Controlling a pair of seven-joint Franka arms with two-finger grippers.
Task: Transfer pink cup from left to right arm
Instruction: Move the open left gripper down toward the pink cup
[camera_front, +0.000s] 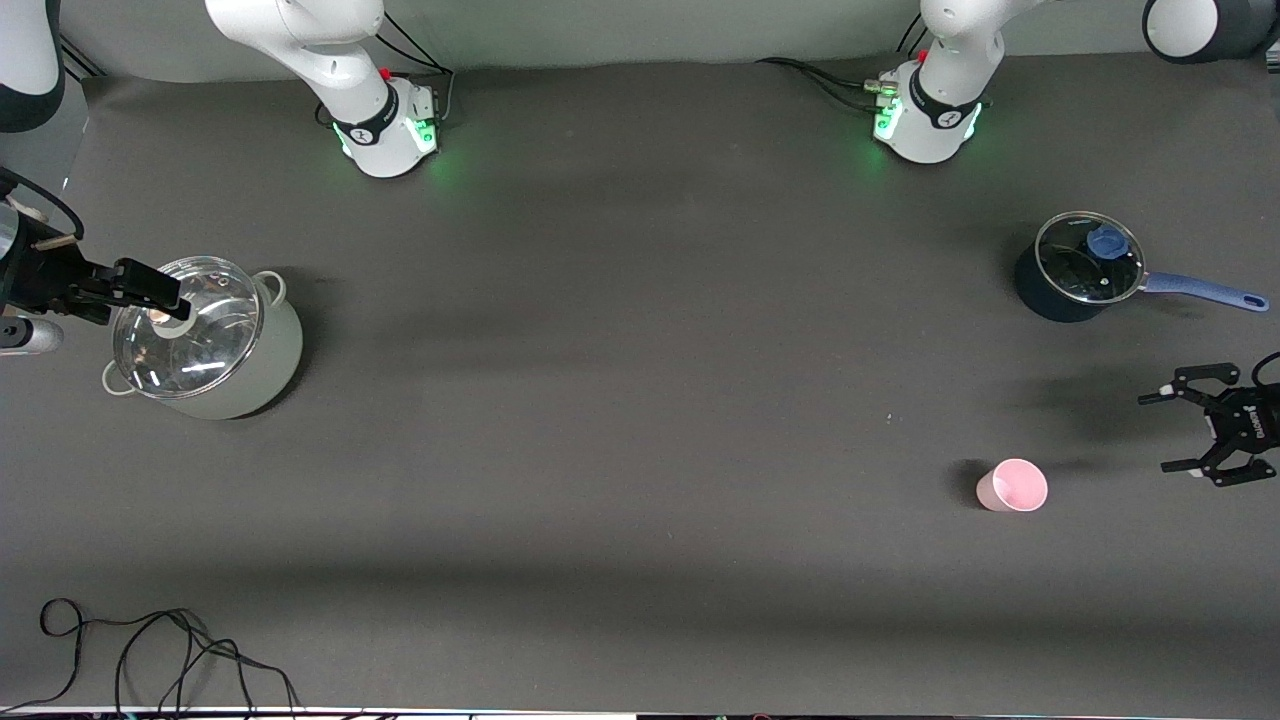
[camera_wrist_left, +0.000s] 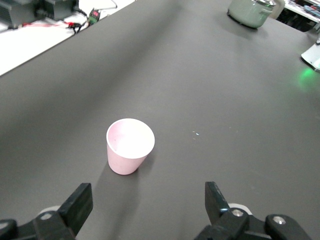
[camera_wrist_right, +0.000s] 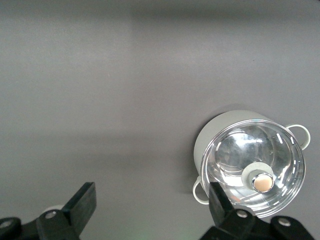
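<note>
The pink cup (camera_front: 1012, 486) (camera_wrist_left: 130, 145) stands upright on the table (camera_front: 620, 400) toward the left arm's end, untouched. The left gripper (camera_front: 1185, 432) (camera_wrist_left: 147, 207) hangs some way off from it, well above the table, fingers spread wide and pointing at it. The right gripper (camera_front: 150, 288) (camera_wrist_right: 152, 207) waits over the lidded grey pot (camera_front: 205, 338) (camera_wrist_right: 250, 162), fingers apart and empty.

Pink cup (camera_front: 1012, 486) nearer the camera than saucepan (camera_front: 1080, 268)
</note>
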